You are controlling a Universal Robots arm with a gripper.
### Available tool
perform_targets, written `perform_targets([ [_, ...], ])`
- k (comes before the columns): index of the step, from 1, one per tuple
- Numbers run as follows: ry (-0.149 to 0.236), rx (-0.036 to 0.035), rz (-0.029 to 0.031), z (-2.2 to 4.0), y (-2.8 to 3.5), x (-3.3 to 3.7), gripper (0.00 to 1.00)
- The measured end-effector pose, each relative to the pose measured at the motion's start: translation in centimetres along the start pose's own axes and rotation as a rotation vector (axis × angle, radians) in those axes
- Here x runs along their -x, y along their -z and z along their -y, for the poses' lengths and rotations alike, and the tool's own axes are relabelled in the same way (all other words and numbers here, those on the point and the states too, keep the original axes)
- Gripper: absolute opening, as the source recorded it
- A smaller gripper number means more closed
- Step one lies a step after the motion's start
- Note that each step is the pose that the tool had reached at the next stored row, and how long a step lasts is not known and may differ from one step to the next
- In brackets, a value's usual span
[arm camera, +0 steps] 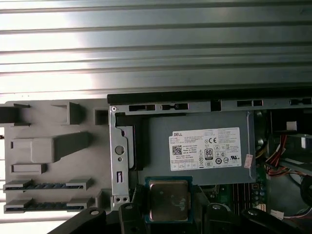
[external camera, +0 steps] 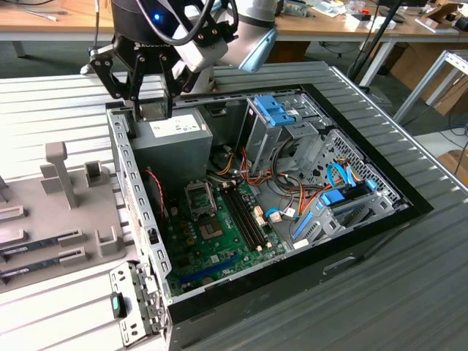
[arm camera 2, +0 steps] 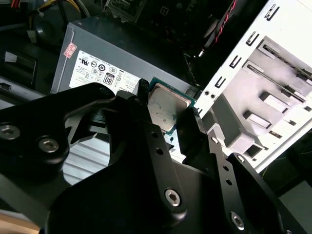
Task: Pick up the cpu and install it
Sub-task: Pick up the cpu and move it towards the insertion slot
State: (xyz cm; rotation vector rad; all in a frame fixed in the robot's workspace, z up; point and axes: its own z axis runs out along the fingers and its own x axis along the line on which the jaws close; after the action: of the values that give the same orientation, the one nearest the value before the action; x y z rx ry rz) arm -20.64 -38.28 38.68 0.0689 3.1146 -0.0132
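Cpu (arm camera: pixel 168 199) hangs clamped in the tool (arm camera: pixel 170 210) above power supply (arm camera: pixel 200 146).

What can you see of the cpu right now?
The cpu is a small flat square chip with a pale silvery metal lid and a thin green rim. In both wrist views its lid faces the camera, and the claw clamps two opposite edges. It hangs in the air by an edge of the grey labelled power supply, touching nothing else.
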Motion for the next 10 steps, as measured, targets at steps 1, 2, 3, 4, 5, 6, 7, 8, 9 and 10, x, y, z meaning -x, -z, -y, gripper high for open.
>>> perform_targets([
  [1, 0.0, 0.0, 0.0, -0.01, -0.01, 0.14, 0.47],
  [2, 0.0, 0.0, 0.0, -0.01, -0.01, 0.27, 0.47],
  [3, 0.0, 0.0, 0.0, -0.02, -0.02, 0.37, 0.47],
  [4, 0.0, 0.0, 0.0, -0.02, -0.03, 0.44, 0.47],
  [5, 0.0, 0.0, 0.0, -0.02, -0.03, 0.54, 0.47],
  [6, 0.0, 0.0, 0.0, -0.03, -0.04, 0.67, 0.47],
  [7, 0.0, 0.0, 0.0001, -0.03, -0.05, 0.82, 0.47],
  [8, 0.0, 0.0, 0.0, -0.04, -0.06, 0.91, 0.47],
  [9, 0.0, 0.0, 0.0, -0.04, -0.06, 0.98, 0.47],
  [10, 0.0, 0.0, 0.0, -0.04, -0.07, 1.07, 0.47],
])
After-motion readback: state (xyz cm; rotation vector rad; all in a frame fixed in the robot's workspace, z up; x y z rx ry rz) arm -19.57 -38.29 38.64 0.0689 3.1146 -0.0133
